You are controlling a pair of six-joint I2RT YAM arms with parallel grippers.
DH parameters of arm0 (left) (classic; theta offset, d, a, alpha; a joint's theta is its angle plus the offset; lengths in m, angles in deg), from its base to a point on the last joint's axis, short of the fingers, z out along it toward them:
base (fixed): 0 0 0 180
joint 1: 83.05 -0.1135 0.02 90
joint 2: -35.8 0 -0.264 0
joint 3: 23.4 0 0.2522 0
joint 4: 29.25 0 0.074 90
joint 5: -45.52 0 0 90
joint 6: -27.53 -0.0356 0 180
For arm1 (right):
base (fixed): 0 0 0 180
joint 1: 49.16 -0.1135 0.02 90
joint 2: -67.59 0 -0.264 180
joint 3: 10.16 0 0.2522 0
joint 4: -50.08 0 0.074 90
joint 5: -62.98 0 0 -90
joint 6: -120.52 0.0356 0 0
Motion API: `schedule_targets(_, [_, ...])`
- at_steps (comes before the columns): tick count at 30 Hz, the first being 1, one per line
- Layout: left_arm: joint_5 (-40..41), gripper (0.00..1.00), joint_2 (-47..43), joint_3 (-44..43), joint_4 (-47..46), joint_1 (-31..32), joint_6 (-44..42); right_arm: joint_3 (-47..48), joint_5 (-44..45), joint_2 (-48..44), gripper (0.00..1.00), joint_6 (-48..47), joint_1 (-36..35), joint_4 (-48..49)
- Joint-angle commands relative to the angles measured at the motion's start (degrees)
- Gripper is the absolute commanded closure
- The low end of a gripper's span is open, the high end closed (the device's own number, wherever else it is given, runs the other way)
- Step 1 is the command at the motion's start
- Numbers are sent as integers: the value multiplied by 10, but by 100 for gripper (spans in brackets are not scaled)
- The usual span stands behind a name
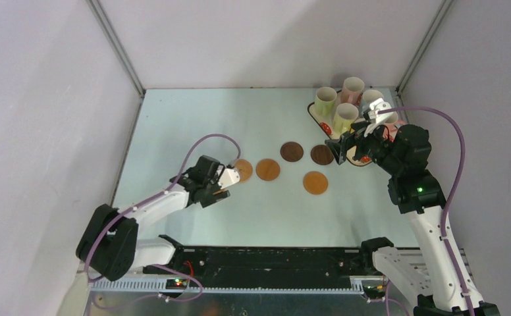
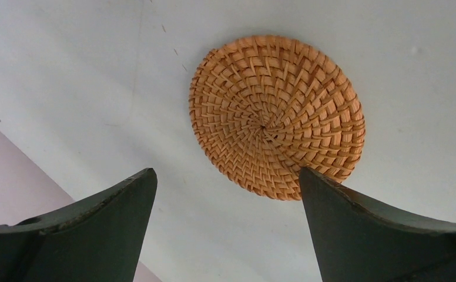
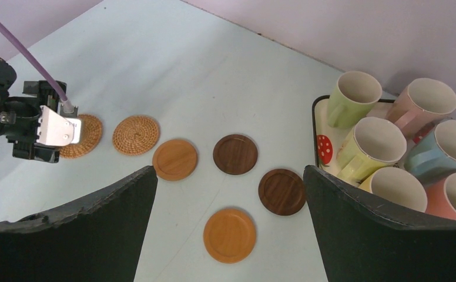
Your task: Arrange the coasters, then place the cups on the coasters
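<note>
Six coasters lie on the table: two woven (image 3: 136, 134) (image 3: 81, 136), two orange wood (image 3: 174, 159) (image 3: 230, 235) and two dark brown (image 3: 235, 154) (image 3: 282, 191). Six cups, among them a green cup (image 3: 355, 97), a pink cup (image 3: 422, 106) and a blue cup (image 3: 449, 150), stand packed on the strawberry tray (image 3: 318, 126). My left gripper (image 2: 227, 170) is open and empty, low over the table. A woven coaster (image 2: 275, 114) lies flat just beyond its fingertips, and the right tip overlaps its edge. My right gripper (image 3: 228, 167) hangs open and empty above the dark coasters, beside the tray.
Grey walls close the table on the left, back and right. The tray (image 1: 315, 115) sits in the back right corner with the right arm over its near end. The coasters run in a loose line across the middle (image 1: 267, 169).
</note>
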Motion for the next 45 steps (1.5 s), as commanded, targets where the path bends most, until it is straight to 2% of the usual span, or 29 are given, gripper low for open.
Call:
schedule_targets(1, [73, 2, 48, -17, -72, 13, 8, 2, 2, -4, 0, -10, -1, 19])
schedule_targets(11, [186, 2, 171, -70, -153, 11, -20, 1, 5, -1, 0, -12, -4, 21])
schedule_targets(23, [251, 2, 348, -266, -164, -15, -61, 1, 11, 3, 0, -17, -6, 21])
schedule_targets(29, [207, 2, 415, -428, -69, -41, -33, 1, 17, 9, 0, -23, -10, 20])
schedule_targets(34, [188, 2, 455, -520, -35, -47, -22, 1, 23, 16, 0, -29, -14, 20])
schedule_targets(37, [166, 2, 454, -577, 4, -59, 13, 1, 25, 16, 0, -31, -13, 18])
schedule_targets(41, [70, 2, 423, -619, 90, -97, 81, 1, 25, 17, 0, -32, -14, 18])
schedule_targets(45, [13, 2, 392, -607, 152, -132, 118, 1, 26, 21, 0, -35, -21, 17])
